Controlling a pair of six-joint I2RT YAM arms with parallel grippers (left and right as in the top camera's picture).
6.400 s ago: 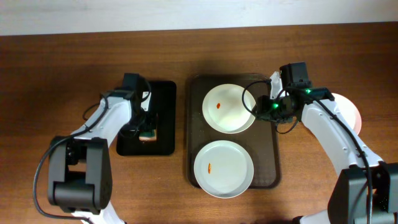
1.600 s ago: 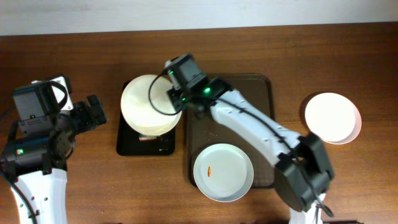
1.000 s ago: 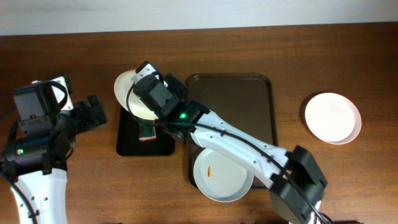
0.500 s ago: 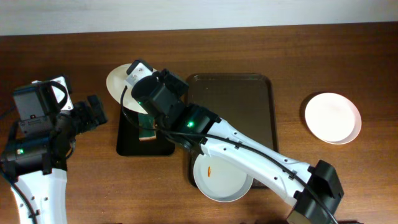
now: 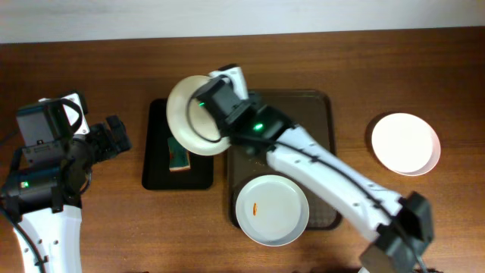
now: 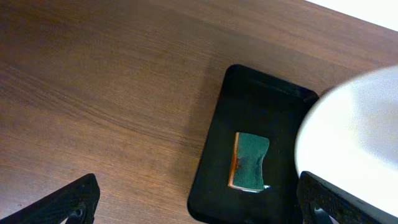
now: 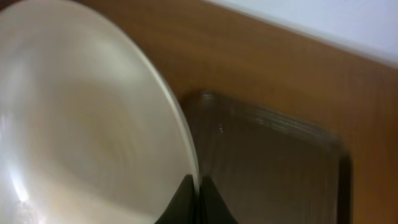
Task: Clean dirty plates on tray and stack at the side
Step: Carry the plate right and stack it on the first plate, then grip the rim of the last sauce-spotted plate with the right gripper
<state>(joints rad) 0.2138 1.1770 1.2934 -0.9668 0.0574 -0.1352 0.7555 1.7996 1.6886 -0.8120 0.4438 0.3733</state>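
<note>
My right gripper (image 5: 220, 114) is shut on the rim of a white plate (image 5: 193, 114), which it holds tilted in the air over the gap between the black tray and the brown tray (image 5: 303, 114). In the right wrist view the fingers (image 7: 186, 200) pinch the plate's (image 7: 81, 124) edge, and its face is blurred. A second plate (image 5: 280, 216) with an orange smear (image 5: 256, 206) lies on the tray's near half. My left gripper (image 5: 117, 136) hangs open at the far left, away from everything; its fingertips (image 6: 74, 198) frame the table below.
A small glossy black tray (image 5: 155, 171) left of the brown one carries a green sponge (image 5: 179, 155), seen too in the left wrist view as the sponge (image 6: 250, 160). One clean white plate (image 5: 405, 143) rests on the wooden table at the right.
The right arm has carried the held plate to the left, from the brown tray's far half to the gap between the trays. The left arm has moved up and away from the sponge.
</note>
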